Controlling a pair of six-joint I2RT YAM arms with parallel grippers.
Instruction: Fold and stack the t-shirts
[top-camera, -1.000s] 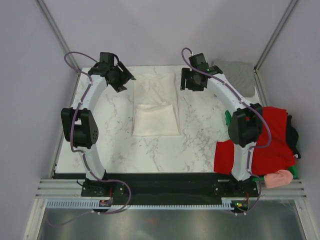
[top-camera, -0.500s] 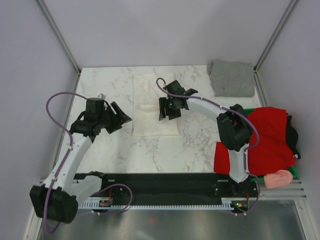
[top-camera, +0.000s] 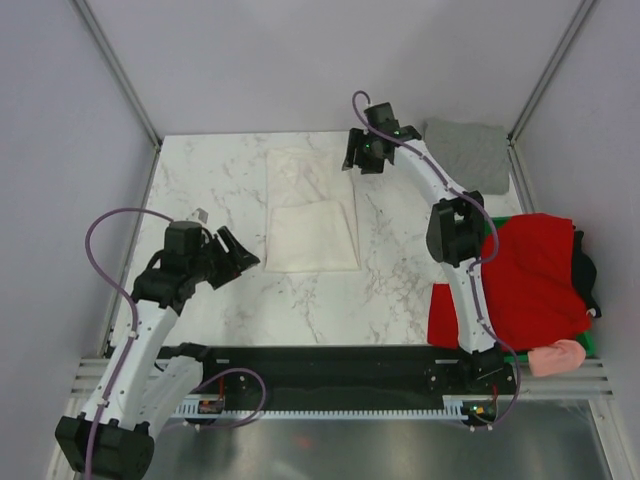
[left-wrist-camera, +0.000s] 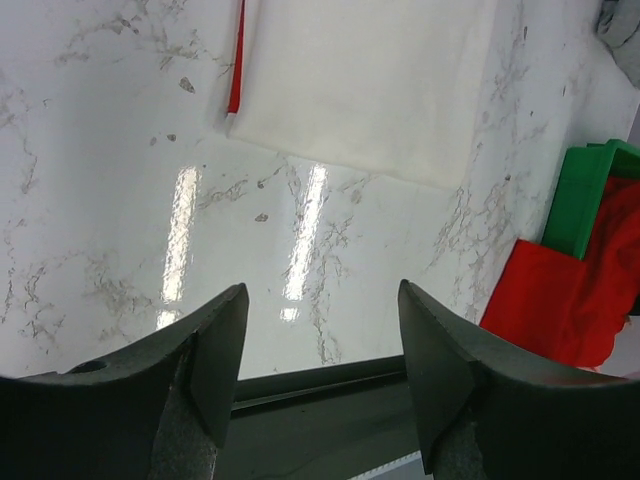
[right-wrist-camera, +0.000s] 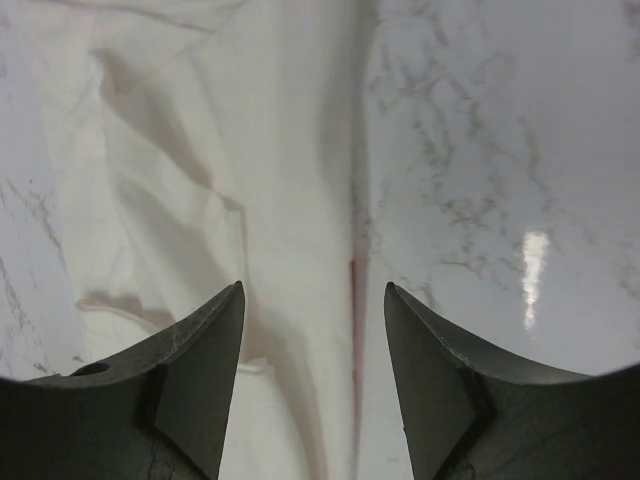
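Observation:
A white t-shirt (top-camera: 312, 210) lies mid-table, its near half doubled over into a rectangle; a thin red edge (left-wrist-camera: 236, 60) shows in the left wrist view. My right gripper (top-camera: 352, 158) hangs open above the shirt's far right edge (right-wrist-camera: 250, 150), nothing between its fingers. My left gripper (top-camera: 243, 252) stands open over bare marble just left of the shirt's near corner, holding nothing. A grey folded square (top-camera: 465, 155) sits in the far right corner. Red (top-camera: 535, 275), black (top-camera: 586, 270) and pink (top-camera: 556, 357) shirts are heaped at the right.
A green crate (top-camera: 456, 235) sits under the heap of shirts at the table's right edge, also in the left wrist view (left-wrist-camera: 590, 195). The black front rail (top-camera: 320, 362) runs along the near edge. Frame posts stand at the far corners.
Both grippers left the shirt's far edge. The left one swung down to the near left. The right one dipped to mid-shirt, then returned to the far right edge.

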